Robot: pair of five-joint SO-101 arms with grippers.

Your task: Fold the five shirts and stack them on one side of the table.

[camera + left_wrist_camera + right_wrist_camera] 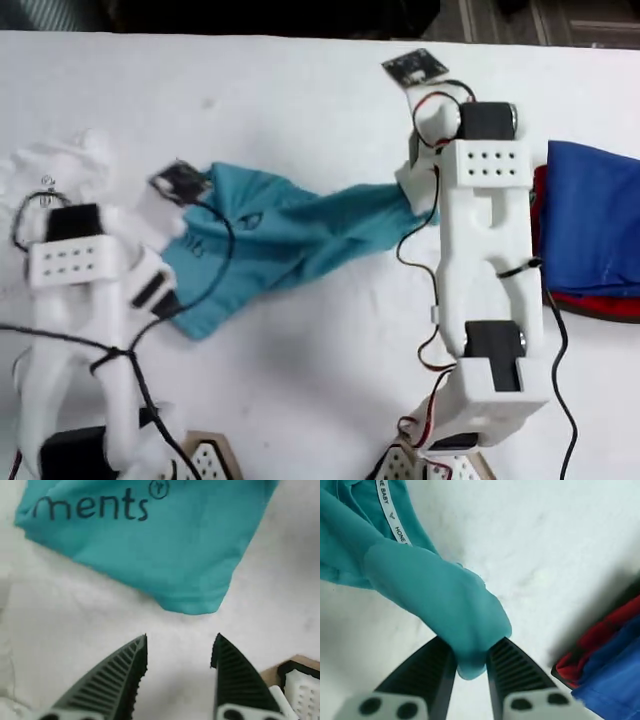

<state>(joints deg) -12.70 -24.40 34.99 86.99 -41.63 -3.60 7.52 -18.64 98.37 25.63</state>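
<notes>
A teal shirt (270, 245) lies stretched across the middle of the white table (300, 110), rumpled, with dark print on it. My right gripper (470, 662) is shut on the shirt's sleeve end (445, 600), at the shirt's right tip (415, 200) in the high view. My left gripper (180, 652) is open just above the table, a short way off the teal shirt's lower corner (192, 597), with nothing between its fingers. In the high view the left gripper (160, 295) sits at the shirt's lower left edge.
A stack of folded shirts, blue (595, 215) on top of red (590, 300), lies at the right edge. The same stack (600, 665) is close beside my right gripper. A white garment (60, 165) is bunched at the far left. Arm bases stand along the front edge.
</notes>
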